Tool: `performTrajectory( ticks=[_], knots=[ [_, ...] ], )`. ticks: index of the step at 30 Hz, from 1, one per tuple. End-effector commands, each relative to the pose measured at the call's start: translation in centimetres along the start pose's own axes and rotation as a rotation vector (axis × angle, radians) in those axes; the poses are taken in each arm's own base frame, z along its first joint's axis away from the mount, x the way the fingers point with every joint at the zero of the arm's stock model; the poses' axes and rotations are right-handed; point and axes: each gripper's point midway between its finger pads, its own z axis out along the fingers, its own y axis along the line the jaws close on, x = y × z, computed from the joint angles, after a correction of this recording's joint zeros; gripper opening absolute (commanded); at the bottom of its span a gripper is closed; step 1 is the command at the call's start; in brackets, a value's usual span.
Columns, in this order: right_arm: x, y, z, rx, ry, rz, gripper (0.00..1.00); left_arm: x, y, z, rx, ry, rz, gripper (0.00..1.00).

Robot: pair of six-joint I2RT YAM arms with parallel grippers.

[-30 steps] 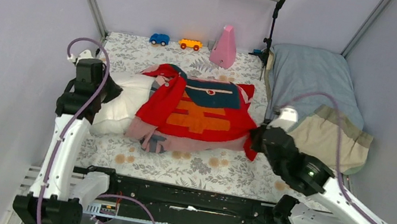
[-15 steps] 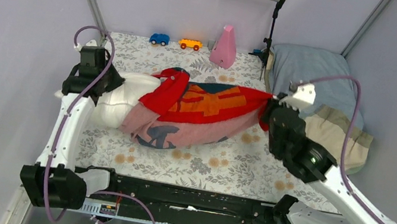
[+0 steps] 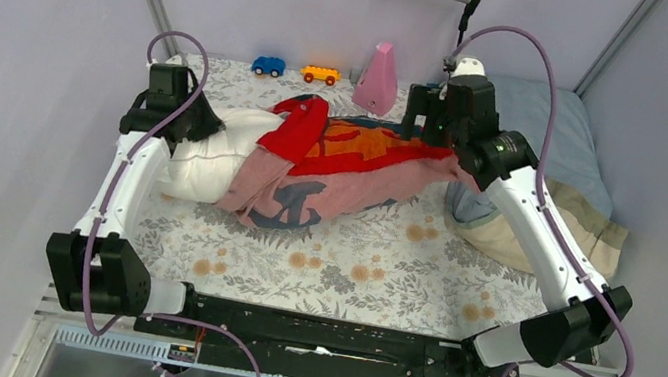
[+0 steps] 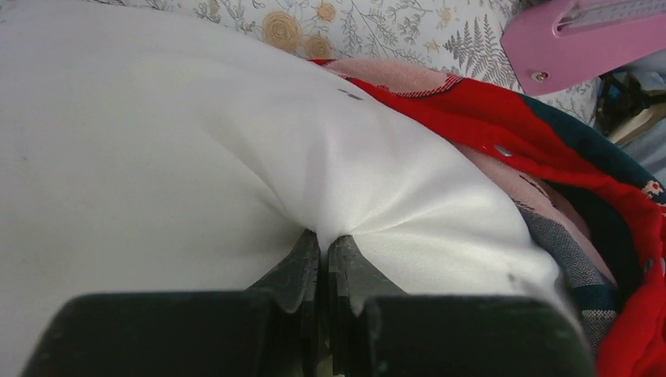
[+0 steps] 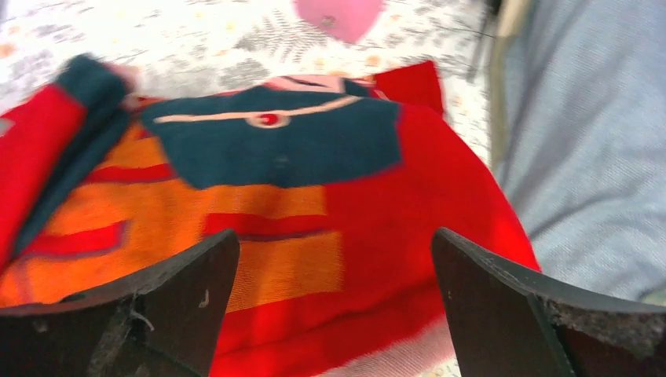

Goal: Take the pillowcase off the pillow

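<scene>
The white pillow (image 3: 211,151) lies at the left of the floral floor, its right part still inside the pillowcase (image 3: 355,157). That red, orange and teal cover stretches to the right, with its pink inside and a dark figure showing below. My left gripper (image 3: 191,120) is shut on a pinch of the pillow's white fabric (image 4: 157,141), the fingertips (image 4: 323,239) pressed together. Red pillowcase cloth (image 4: 503,118) lies just beyond. My right gripper (image 3: 421,121) hovers over the cover's right end, open. Between its fingers (image 5: 334,236) nothing is held, and the pillowcase (image 5: 314,149) lies underneath.
A grey-blue pillow (image 3: 564,114) with a beige end (image 3: 546,232) fills the back right corner. A pink cone (image 3: 379,79), a blue toy car (image 3: 268,66), an orange one (image 3: 320,74) and a lamp stand (image 3: 454,56) line the back wall.
My right gripper pulled the pillowcase's end right and back, then opened and let it go. The left arm drew the pillow back. About as much white pillow shows as before.
</scene>
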Motion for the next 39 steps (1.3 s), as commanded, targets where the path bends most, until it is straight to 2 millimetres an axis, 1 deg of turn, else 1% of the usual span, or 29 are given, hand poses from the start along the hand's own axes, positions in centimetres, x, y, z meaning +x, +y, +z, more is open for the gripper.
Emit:
performTrajectory(
  ticks=[1, 3, 4, 6, 8, 11, 13, 18, 19, 22, 24, 27, 29, 31, 32, 33, 34, 35, 36, 38, 39],
  knots=[
    [-2.1, 7.2, -7.1, -0.355, -0.056, -0.137, 0.97, 1.0, -0.5, 1.3, 0.047, 0.037, 0.020, 0.03],
    [-1.0, 9.6, -9.0, -0.360, -0.085, -0.253, 0.97, 1.3, -0.6, 1.5, 0.053, 0.052, 0.021, 0.03],
    [-0.3, 10.6, -9.6, -0.364, -0.094, -0.300, 0.97, 1.4, -0.7, 1.6, 0.058, 0.059, 0.022, 0.03],
    [1.5, 12.7, -10.4, -0.422, -0.067, -0.366, 0.95, 1.4, -0.8, 1.6, 0.059, 0.060, 0.019, 0.03],
    [3.4, 14.6, -10.7, -0.489, -0.023, -0.418, 0.94, 1.4, -0.8, 1.6, 0.059, 0.059, 0.017, 0.03],
    [6.5, 16.9, -10.3, -0.521, 0.027, -0.522, 0.93, 1.2, -0.8, 1.5, 0.057, 0.052, 0.018, 0.03],
    [7.8, 17.8, -9.4, -0.503, 0.039, -0.589, 0.95, 1.2, -0.8, 1.4, 0.058, 0.050, 0.017, 0.04],
    [9.0, 19.0, -6.9, -0.449, 0.051, -0.648, 0.95, 1.3, -0.6, 1.3, 0.053, 0.045, 0.017, 0.04],
    [9.3, 19.2, -6.5, -0.446, 0.059, -0.653, 0.92, 1.3, -0.5, 1.2, 0.051, 0.044, 0.017, 0.04],
    [10.4, 19.3, -5.7, -0.438, 0.094, -0.675, 0.78, 1.3, -0.3, 1.2, 0.041, 0.039, 0.019, 0.04],
    [11.0, 18.9, -5.3, -0.412, 0.109, -0.688, 0.71, 1.2, -0.2, 1.2, 0.037, 0.033, 0.019, 0.04],
    [10.8, 17.5, -4.9, -0.345, 0.092, -0.686, 0.47, 1.1, -0.3, 1.1, 0.036, 0.028, 0.021, 0.04],
    [10.2, 16.4, -4.8, -0.289, 0.058, -0.671, 0.28, 1.0, -0.2, 1.0, 0.034, 0.022, 0.023, 0.04],
    [9.2, 15.1, -4.8, -0.220, 0.011, -0.650, 0.12, 1.0, -0.2, 0.9, 0.031, 0.020, 0.022, 0.04],
    [8.4, 14.3, -4.8, -0.171, -0.027, -0.629, 0.04, 0.9, -0.2, 0.9, 0.031, 0.018, 0.022, 0.05],
    [7.4, 13.1, -4.8, -0.102, -0.074, -0.594, 0.00, 0.9, -0.1, 0.9, 0.029, 0.016, 0.022, 0.04],
    [6.1, 11.8, -5.0, -0.045, -0.126, -0.547, 0.00, 0.8, 0.0, 0.8, 0.024, 0.011, 0.023, 0.04],
    [4.9, 10.2, -4.9, 0.002, -0.159, -0.483, 0.00, 0.7, 0.0, 0.7, 0.022, 0.004, 0.023, 0.04],
    [3.8, 8.8, -5.2, 0.018, -0.181, -0.398, 0.00, 0.5, 0.1, 0.6, 0.016, -0.003, 0.022, 0.04],
    [2.4, 6.2, -5.4, -0.008, -0.206, -0.243, 0.00, 0.2, 0.3, 0.3, 0.002, -0.026, 0.020, 0.04],
    [1.6, 5.0, -5.9, -0.018, -0.234, -0.176, 0.00, -0.1, 0.4, 0.1, -0.006, -0.039, 0.022, 0.04]
  ],
)
